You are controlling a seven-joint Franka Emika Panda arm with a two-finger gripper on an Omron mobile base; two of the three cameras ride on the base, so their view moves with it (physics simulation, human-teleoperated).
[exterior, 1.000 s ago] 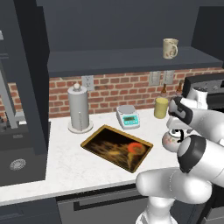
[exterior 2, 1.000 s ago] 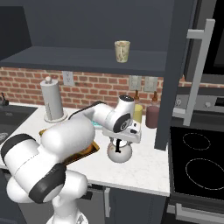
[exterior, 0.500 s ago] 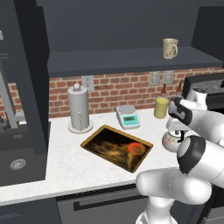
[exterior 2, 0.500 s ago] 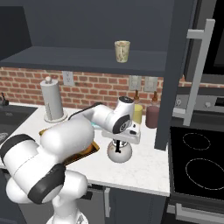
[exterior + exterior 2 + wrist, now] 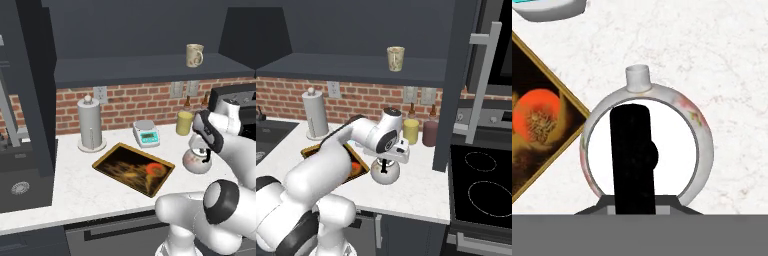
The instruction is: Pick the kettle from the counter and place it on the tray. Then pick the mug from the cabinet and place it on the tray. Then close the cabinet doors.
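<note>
The white kettle [image 5: 196, 161] [image 5: 385, 173] [image 5: 677, 150] stands on the white counter [image 5: 75, 192], just right of the tray [image 5: 125, 167] [image 5: 309, 149] [image 5: 537, 135]. My gripper [image 5: 204, 152] [image 5: 387, 161] sits straight over it, shut on the kettle's upright black handle [image 5: 632, 160], which runs up the middle of the hand view. The cream mug [image 5: 194, 55] [image 5: 396, 58] stands on the open cabinet's dark shelf [image 5: 140, 67]. One cabinet door [image 5: 458, 85] hangs open to the right of the kettle.
A grey paper-towel roll [image 5: 90, 125] [image 5: 315, 114] stands at the back left, a white-teal scale [image 5: 146, 133] behind the tray. A yellow jar [image 5: 184, 122] [image 5: 411, 131] and a maroon jar [image 5: 430, 132] stand close behind the kettle. The stove [image 5: 486, 185] lies right.
The jaws have closed in on the kettle's handle. The arm has moved; the kettle is still on the counter.
</note>
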